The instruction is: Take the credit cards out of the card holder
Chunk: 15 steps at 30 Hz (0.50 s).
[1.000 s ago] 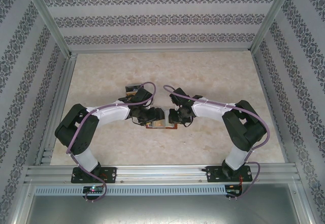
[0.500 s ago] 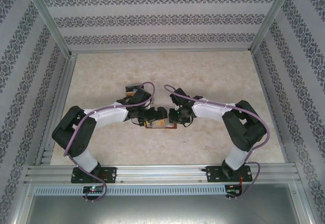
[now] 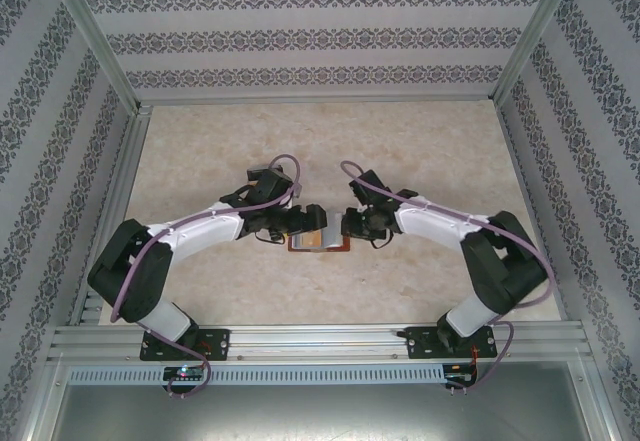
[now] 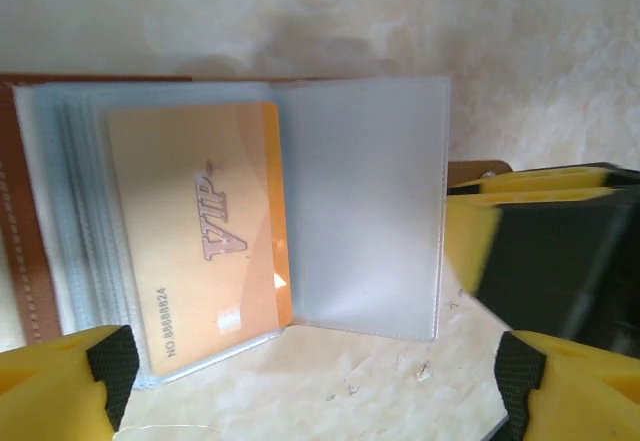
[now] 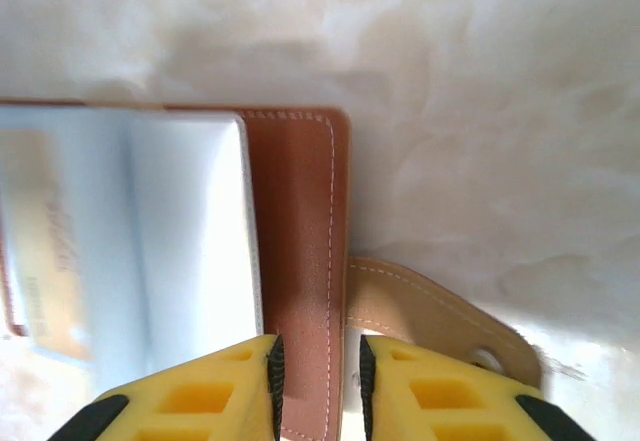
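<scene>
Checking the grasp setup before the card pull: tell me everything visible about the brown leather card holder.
The reddish-brown stitched leather card holder lies open on the beige marbled table. Inside, frosted clear plastic sleeves fan out; one holds an orange card printed VIP. A tan strap tab with a snap hole sticks out from its side. The right gripper has its jaws closed on the leather cover's edge.

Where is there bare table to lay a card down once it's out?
The far half of the table, up to the back wall, is bare. So is the near strip between the card holder and the front rail. The middle is crowded: left gripper and right gripper meet at the holder.
</scene>
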### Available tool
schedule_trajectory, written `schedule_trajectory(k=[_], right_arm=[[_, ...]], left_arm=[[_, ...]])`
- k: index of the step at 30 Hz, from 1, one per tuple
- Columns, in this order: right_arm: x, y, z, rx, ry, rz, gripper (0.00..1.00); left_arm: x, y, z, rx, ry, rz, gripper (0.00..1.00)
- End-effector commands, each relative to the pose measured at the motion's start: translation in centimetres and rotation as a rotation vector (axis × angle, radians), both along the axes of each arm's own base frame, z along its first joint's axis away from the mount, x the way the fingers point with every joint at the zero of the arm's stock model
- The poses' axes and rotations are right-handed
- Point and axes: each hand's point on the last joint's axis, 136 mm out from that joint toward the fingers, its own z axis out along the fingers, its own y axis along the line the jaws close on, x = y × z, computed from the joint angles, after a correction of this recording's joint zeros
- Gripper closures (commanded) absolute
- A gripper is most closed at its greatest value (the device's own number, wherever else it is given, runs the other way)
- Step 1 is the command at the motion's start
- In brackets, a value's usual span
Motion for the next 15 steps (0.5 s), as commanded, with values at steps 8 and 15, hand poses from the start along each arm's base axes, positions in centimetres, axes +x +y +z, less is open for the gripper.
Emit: schedule_trajectory(k=[8,15], right_arm=[[0.8,5.0,4.5,0.138,-0.074,0.093,0.73],[0.0,8.0,1.8,0.173,0.016,0.127,0.76]], left_arm=[[0.2,3.6,-3.2,0.146,0.065,0.061,0.72],[0.3,3.4,-5.2,0.175,0.116,0.046,0.92]])
